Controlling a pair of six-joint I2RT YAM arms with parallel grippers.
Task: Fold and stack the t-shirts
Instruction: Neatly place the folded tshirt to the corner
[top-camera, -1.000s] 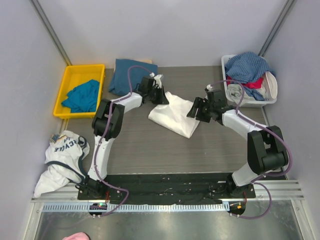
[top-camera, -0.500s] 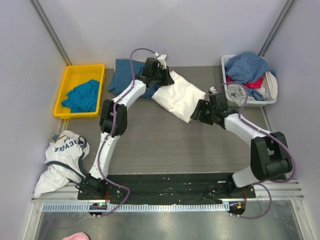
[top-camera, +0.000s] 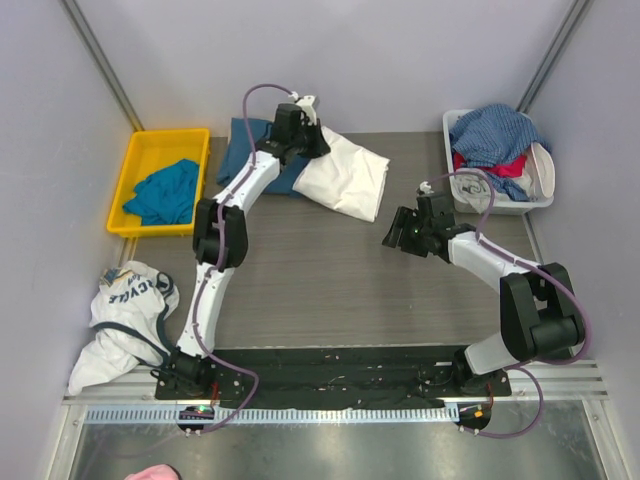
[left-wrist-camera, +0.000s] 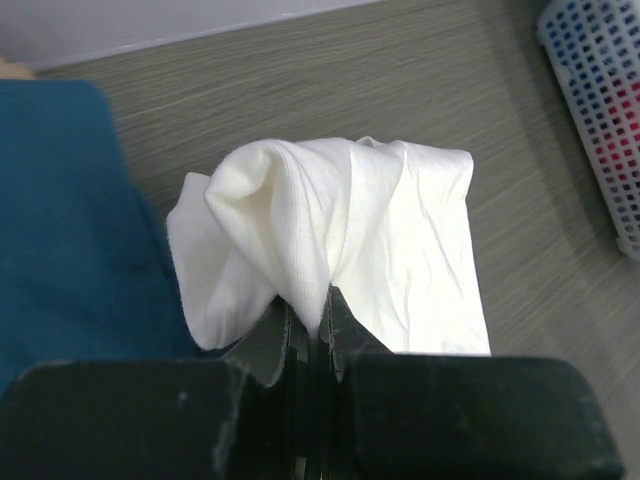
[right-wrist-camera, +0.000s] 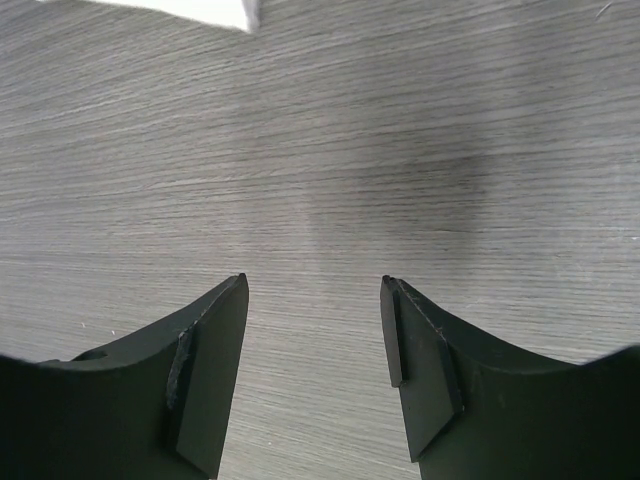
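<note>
The folded white t-shirt (top-camera: 345, 177) lies at the back of the table, its left edge over the folded dark blue t-shirt (top-camera: 245, 158). My left gripper (top-camera: 318, 143) is shut on the white shirt's bunched near edge, seen close in the left wrist view (left-wrist-camera: 330, 240), with the blue shirt (left-wrist-camera: 70, 230) to its left. My right gripper (top-camera: 393, 233) is open and empty over bare table, a little to the right of and nearer than the white shirt; only a white corner (right-wrist-camera: 215, 12) shows at the top of the right wrist view, beyond the gripper (right-wrist-camera: 315, 290).
A yellow bin (top-camera: 140, 150) with a teal garment (top-camera: 165, 192) stands at the back left. A white basket (top-camera: 545, 195) of mixed clothes stands at the back right and shows in the left wrist view (left-wrist-camera: 600, 100). A white printed bag (top-camera: 120, 320) lies off the table's left side.
My left gripper has dragged the white t-shirt back and to the left, onto the edge of the blue one. My right gripper has let go of it and drawn back, open.
</note>
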